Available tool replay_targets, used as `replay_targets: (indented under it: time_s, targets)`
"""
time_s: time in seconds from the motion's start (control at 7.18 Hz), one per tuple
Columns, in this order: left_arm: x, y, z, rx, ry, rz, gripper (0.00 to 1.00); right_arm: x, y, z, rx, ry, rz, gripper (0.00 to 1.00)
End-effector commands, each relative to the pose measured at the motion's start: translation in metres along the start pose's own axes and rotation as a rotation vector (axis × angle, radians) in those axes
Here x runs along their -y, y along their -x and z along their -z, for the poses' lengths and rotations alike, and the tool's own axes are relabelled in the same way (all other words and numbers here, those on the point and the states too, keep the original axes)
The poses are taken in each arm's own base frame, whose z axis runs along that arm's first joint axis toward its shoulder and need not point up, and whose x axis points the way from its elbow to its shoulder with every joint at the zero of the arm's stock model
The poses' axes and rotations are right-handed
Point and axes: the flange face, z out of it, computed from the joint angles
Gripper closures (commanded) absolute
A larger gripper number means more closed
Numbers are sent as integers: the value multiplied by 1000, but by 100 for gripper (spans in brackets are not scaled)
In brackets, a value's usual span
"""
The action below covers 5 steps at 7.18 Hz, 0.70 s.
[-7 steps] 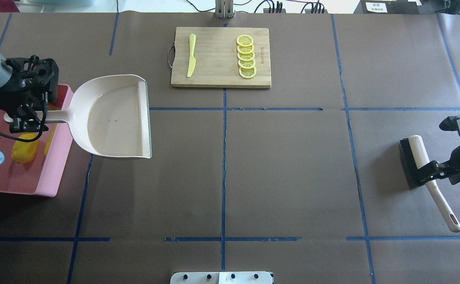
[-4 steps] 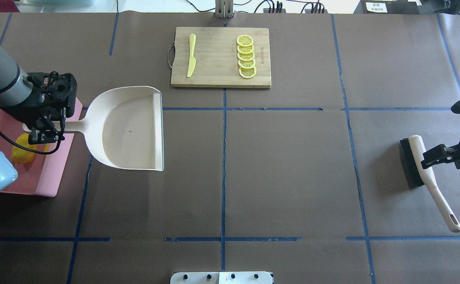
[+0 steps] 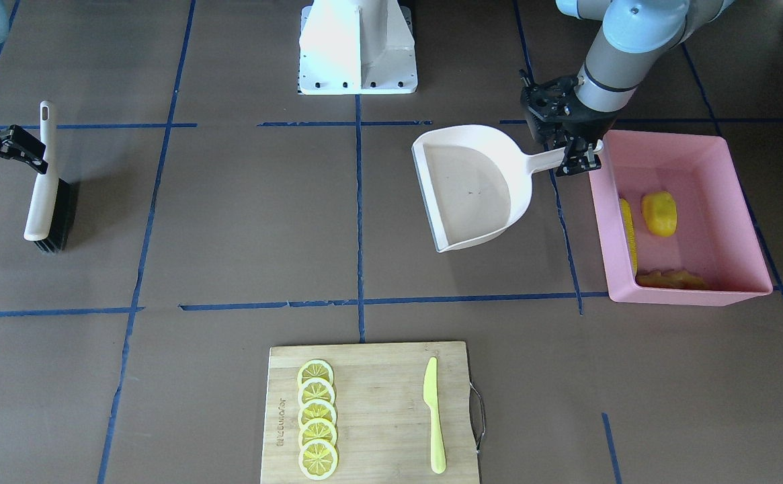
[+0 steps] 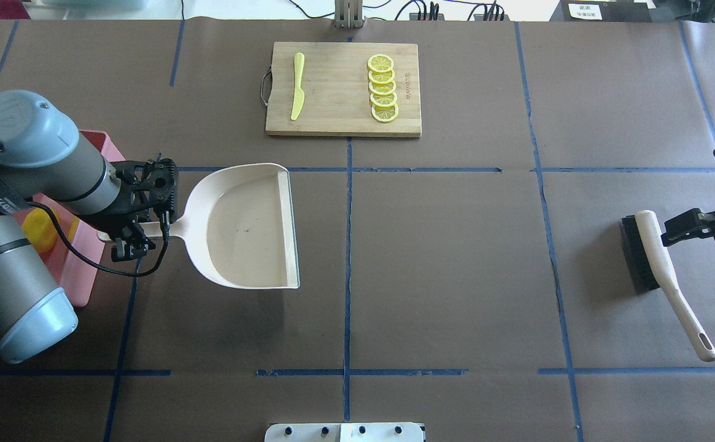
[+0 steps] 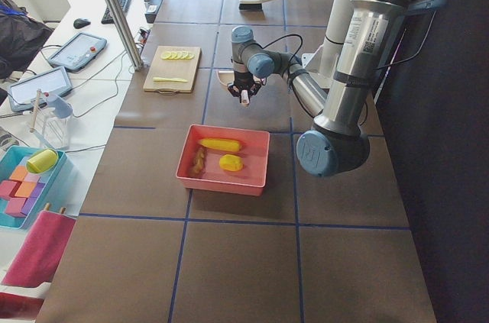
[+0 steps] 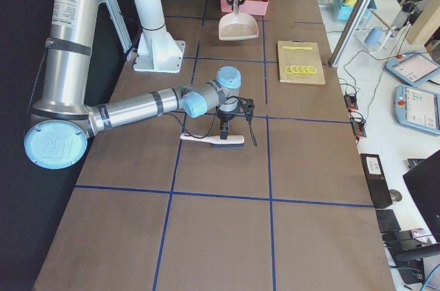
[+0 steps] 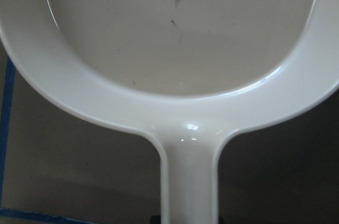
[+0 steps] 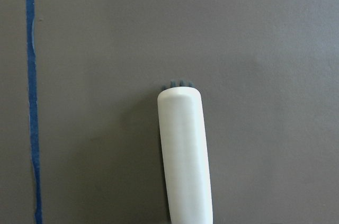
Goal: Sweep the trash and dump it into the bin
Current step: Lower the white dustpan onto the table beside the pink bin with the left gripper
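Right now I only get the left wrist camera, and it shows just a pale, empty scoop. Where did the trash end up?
Observer: In the pink bin: the corn cob, potato lump and ginger root all lie inside.
Visitor: Who's holding the scoop?
Observer: The left claw, shut on the handle of the dustpan, next to the bin's corner.
Visitor: Is there a brush?
Observer: Yes, the brush lies on the table; the right claw hangs above it, not gripping.

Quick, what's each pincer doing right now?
Left pincer: closed on the dustpan handle.
Right pincer: open, above the brush, holding nothing.
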Motion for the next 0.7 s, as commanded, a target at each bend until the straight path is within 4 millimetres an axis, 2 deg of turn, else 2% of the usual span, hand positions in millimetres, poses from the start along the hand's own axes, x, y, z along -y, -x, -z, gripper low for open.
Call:
replay_targets:
  time_s: [0.0,0.14,0.28,0.42,0.56]
  targets:
    - [30,-7,-23,27,-17,-53,94,6,7,5,11,-14,7,0]
    - [41,-14,-26,37,-16,-75,93,6,7,5,9,-14,6,0]
    - [39,-13,-30,55,5,-76,91,6,6,5,10,-12,5,0]
    - [38,-13,-31,56,9,-78,82,6,6,5,9,-11,4,0]
    - [39,-12,-33,55,11,-77,68,6,6,5,10,-10,2,0]
